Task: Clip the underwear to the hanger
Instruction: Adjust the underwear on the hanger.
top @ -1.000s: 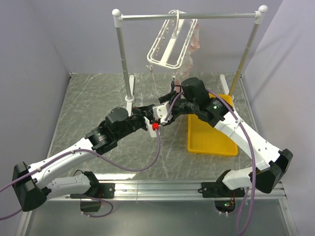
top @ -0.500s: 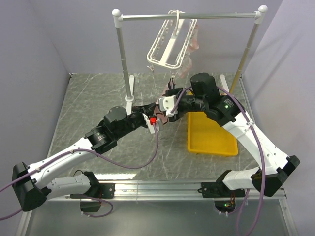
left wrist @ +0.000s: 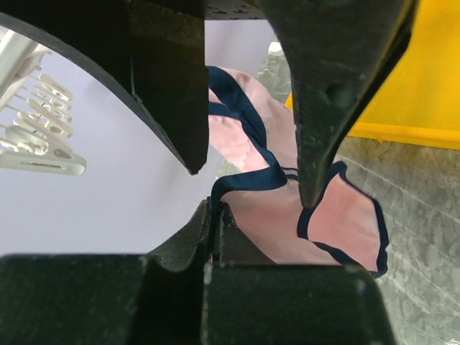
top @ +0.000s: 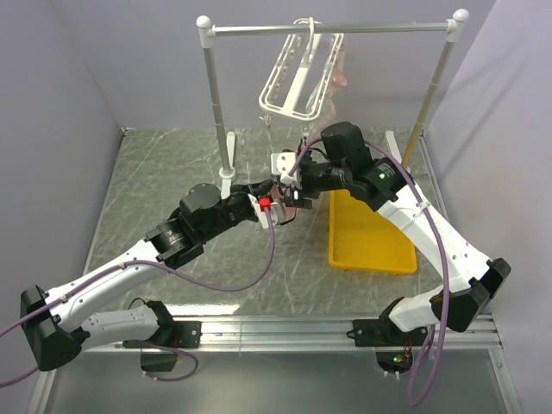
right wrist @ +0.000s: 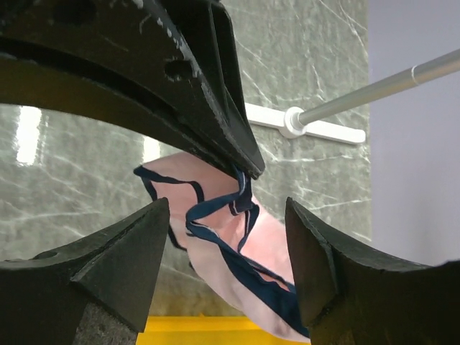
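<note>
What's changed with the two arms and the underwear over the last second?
The right end effector and left end effector both advanced toward the hanger, the right one farther. The right is open around the underwear; the left stays shut on it. Hanger and yellow tray stayed put.

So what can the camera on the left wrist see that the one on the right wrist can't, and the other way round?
Only the left wrist view shows the hanger's white clips, dangling at its left edge. Only the right wrist view shows the grey rail stand with its white foot. Both show the pink underwear with navy trim, pinched by the shut left gripper, the open right gripper close to it, the yellow tray and the marbled table.
</note>
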Controlling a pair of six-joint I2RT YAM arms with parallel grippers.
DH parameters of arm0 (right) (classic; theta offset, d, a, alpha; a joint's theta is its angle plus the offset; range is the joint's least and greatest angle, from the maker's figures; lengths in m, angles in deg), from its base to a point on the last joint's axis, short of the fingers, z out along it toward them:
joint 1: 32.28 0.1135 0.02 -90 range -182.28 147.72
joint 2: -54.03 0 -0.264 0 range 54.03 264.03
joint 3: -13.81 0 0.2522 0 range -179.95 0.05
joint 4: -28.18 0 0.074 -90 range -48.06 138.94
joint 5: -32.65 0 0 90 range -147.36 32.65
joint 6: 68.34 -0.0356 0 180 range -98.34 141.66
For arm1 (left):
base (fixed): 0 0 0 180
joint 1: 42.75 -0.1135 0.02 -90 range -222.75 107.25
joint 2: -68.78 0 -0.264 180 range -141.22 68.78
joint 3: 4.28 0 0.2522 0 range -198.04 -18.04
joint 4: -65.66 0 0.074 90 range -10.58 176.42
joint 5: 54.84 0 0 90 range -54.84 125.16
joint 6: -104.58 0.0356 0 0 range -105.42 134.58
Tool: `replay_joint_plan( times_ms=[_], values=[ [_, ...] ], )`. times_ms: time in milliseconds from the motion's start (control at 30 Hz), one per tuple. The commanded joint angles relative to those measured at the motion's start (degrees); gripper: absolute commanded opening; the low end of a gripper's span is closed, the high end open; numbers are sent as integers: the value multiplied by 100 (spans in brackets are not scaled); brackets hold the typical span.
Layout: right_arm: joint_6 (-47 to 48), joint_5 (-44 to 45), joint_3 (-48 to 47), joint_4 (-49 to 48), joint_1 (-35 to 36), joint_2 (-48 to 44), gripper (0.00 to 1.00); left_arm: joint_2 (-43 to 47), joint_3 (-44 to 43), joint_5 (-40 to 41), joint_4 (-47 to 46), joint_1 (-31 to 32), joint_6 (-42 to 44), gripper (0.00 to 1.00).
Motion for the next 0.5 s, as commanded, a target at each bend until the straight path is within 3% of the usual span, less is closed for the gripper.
replay_joint_plan(
  times_ms=[0, 133, 200, 233, 267, 367, 467],
  values=[
    [-335, -333, -353, 196, -36, -10, 73, -7, -342, 132, 8, 15, -223, 0],
    [-616, -97, -423, -58, -44, 157, 73, 160, -228, -105, -149, 15, -294, 0],
    [-713, -105, -449, -155, -71, 254, 68, 230, -193, -158, -185, 15, -294, 0],
    [-731, -87, -475, -156, -71, 289, 63, 257, -193, -158, -167, 15, -320, 0],
    [-748, -35, -484, -164, -79, 316, 51, 274, -201, -167, -159, 15, -338, 0],
    [-766, 1, -511, -173, -167, 412, 34, 292, -254, -140, -62, 15, -425, 0],
    [-714, 27, -528, -112, -185, 491, 32, 301, -307, -281, -18, 15, -592, 0]
  ],
)
